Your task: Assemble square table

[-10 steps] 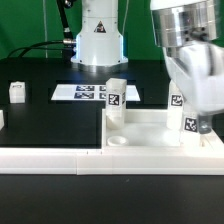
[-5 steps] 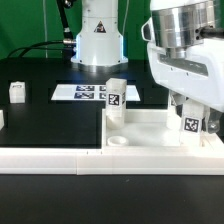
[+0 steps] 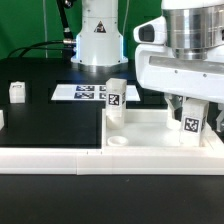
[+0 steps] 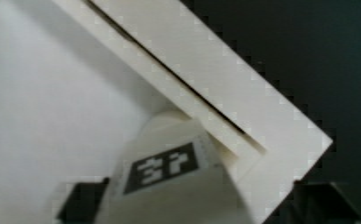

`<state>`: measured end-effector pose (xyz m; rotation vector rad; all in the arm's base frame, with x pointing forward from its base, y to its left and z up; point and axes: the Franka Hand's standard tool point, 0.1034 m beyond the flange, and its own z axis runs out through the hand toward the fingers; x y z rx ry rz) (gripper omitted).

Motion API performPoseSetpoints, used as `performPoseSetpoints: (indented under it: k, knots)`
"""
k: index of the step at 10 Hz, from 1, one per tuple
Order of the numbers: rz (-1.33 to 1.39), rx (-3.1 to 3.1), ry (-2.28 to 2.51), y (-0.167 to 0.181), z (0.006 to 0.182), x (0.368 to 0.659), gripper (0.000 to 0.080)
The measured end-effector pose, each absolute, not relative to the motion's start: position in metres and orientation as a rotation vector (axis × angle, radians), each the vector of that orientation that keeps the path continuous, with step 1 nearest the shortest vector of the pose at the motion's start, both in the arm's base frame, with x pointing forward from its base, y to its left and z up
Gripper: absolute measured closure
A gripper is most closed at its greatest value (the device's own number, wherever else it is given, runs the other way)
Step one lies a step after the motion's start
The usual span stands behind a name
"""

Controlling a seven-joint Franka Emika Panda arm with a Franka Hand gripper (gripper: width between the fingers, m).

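Square-table work has reached the fitting of legs into the top, by my reading. The gripper (image 3: 189,122) sits at the right of the exterior view, lowered over a tagged leg (image 3: 190,125) that stands upright at the near right corner of the tray-like top (image 3: 150,130). Its fingers (image 4: 88,203) flank the leg with a gap showing only on the right side in the wrist view, so the jaws stand fairly wide; I cannot tell whether they are touching the leg, and it does not look clamped.

If the leg is to be turned home in its socket, the next move calls for closing squarely on its sides and keeping it vertical. If it is already seated, a straight lift clear would do.

A second leg (image 3: 114,97) stands upright at the middle of the frame, on the tray's far-left corner area. An open round socket (image 3: 119,141) shows just below it, near the tray's front rim. One more loose leg (image 3: 16,92) lies well apart at the left edge on the black table (image 3: 50,125).

The top is white, square, with a raised rim, occupying the lower right of the frame. A long white rail (image 3: 50,158) runs along the front. Behind, the marker board (image 3: 82,93) lies flat before the arm's base (image 3: 98,35).
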<state>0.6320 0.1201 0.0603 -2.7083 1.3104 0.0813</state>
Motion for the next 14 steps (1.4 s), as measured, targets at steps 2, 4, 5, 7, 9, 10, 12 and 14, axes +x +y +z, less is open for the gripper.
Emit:
performPoseSetpoints:
  k: [2, 4, 5, 7, 9, 10, 12, 14]
  knots:
    - [0.11, -2.618, 1.5, 0.1189, 0.0585, 0.6291, 0.0417]
    - [0.12, -2.507, 1.687, 0.1191, 0.0586, 0.6296, 0.0515]
    - [0.126, -2.445, 1.777, 0.1193, 0.0586, 0.6298, 0.0515]
    - [0.136, -2.327, 1.936, 0.1195, 0.0587, 0.63, 0.0515]
    - [0.141, -2.177, 2.106, 0.1182, 0.0589, 0.6311, 0.0515]
    - [0.147, -2.068, 2.212, 0.1174, 0.059, 0.6315, 0.0515]
    - [0.163, -1.764, 2.475, 0.1187, 0.0587, 0.6317, 0.0515]
    - [0.156, -1.606, 2.584, 0.118, 0.0585, 0.6319, 0.051]
